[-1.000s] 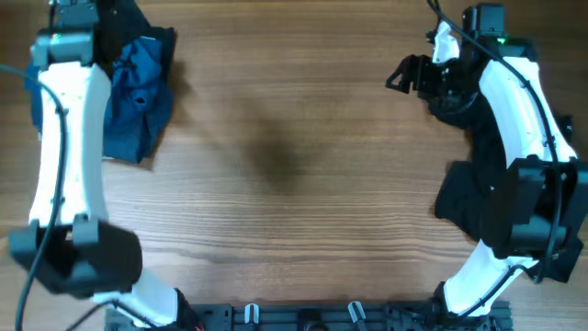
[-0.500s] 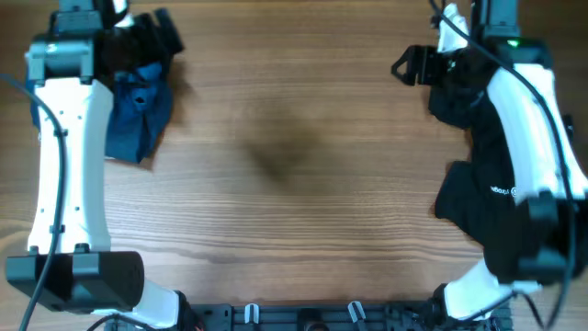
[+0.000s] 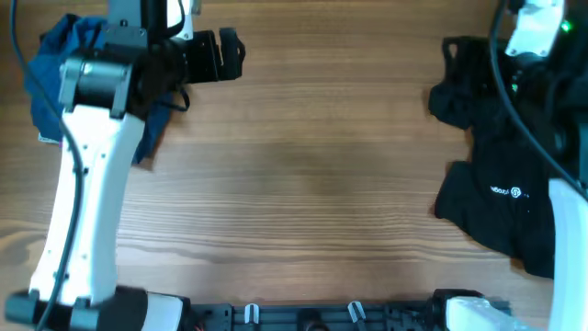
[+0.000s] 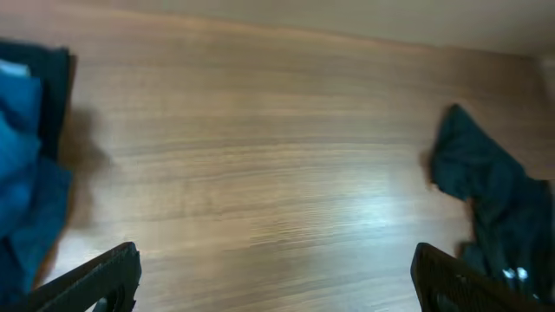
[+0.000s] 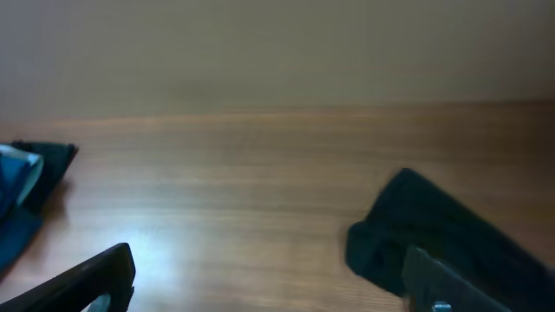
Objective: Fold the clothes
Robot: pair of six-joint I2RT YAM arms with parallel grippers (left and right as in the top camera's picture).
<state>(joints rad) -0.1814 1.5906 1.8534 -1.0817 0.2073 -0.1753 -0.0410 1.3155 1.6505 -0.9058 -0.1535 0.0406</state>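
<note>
The clothes lie in two piles. A crumpled blue shirt (image 3: 55,64) sits at the far left, partly under my left arm, and also shows in the left wrist view (image 4: 22,173). A black garment (image 3: 496,138) with small white print (image 3: 508,191) spreads along the right side. My left gripper (image 3: 219,57) hangs to the right of the blue shirt; its jaws (image 4: 275,256) are open over bare wood. My right gripper (image 5: 269,260) is open too, with nothing between its fingers and an edge of the black garment (image 5: 451,234) beside its right finger.
The wooden table (image 3: 303,184) stretches between the two piles. My left arm (image 3: 87,184) runs up the left side. My right arm (image 3: 537,28) stands at the far right corner, above the black garment. A black rail (image 3: 303,317) lines the near edge.
My left gripper has swung right, off the blue shirt. My right jaws have widened, and that arm has drawn back toward the far right corner.
</note>
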